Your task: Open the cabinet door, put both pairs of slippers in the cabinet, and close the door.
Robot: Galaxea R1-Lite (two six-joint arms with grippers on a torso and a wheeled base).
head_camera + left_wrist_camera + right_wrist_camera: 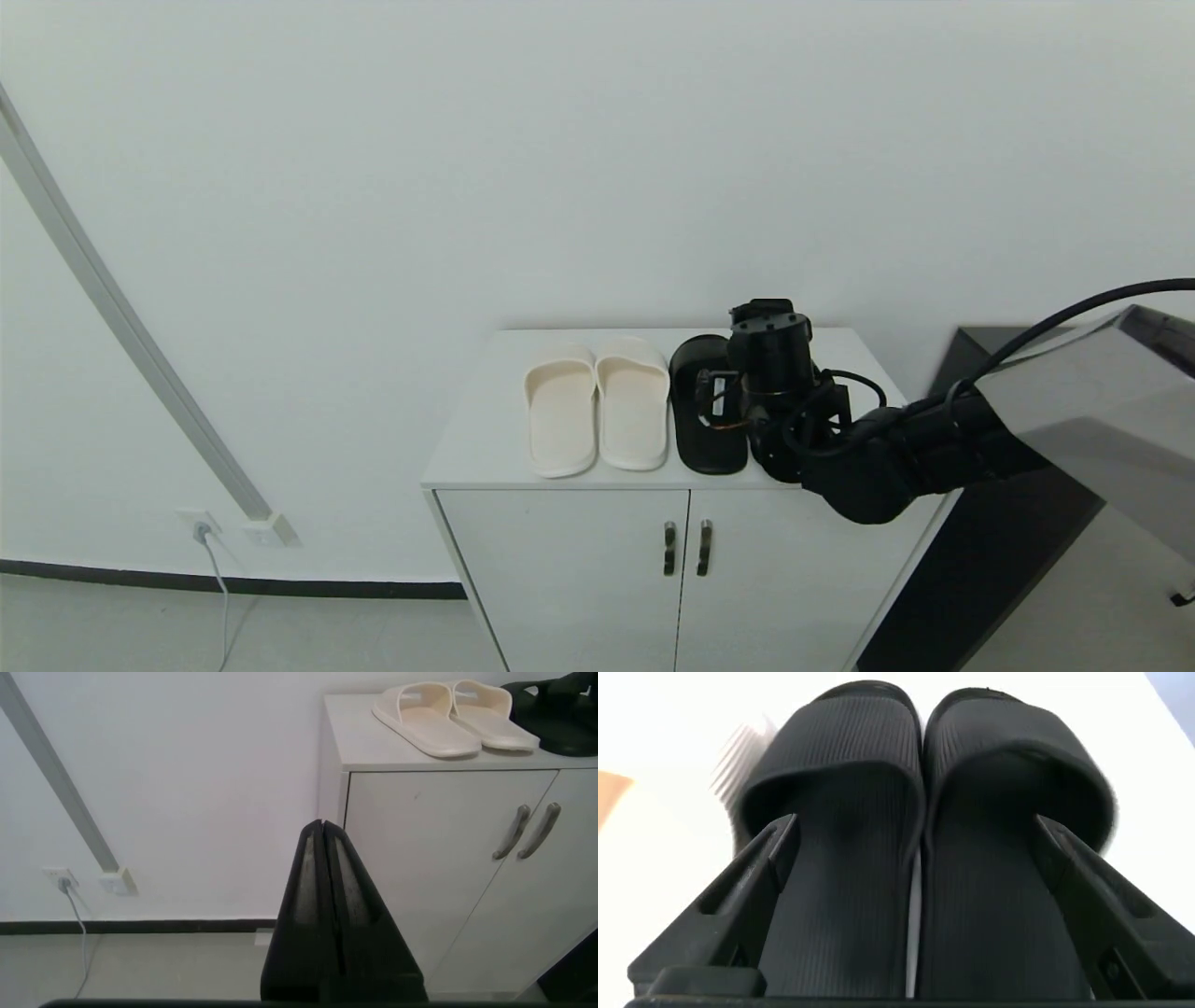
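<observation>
the main risk is order: both doors (569, 579) of the cabinet (794, 597) are shut, handles (686, 548) untouched, yet the right tool (915, 831) already sits over the black pair (698, 448) on the cabinet top. if it lifts now there is nowhere to put them, and that arm would be full while a door needs pulling. the left tool (322, 835), fingers pressed together, is held back from the cabinet, pointing level toward the wall left of it, but it would likely have to do the opening.

second risk is the grab itself. the right tool's fingers stand apart, one over each black slipper, tips at the strap openings. a squeeze could fold the soft straps, ride one slipper over the other, or let one drop from the front edge. a skewed close could also nudge the white pair (560, 411), which lies just beside the black one.

the black pair looks rubbery, with ribbed straps, the two lying flat and touching side by side, toes toward the wall. the white pair is the same shape, ribbed, side by side too.
</observation>
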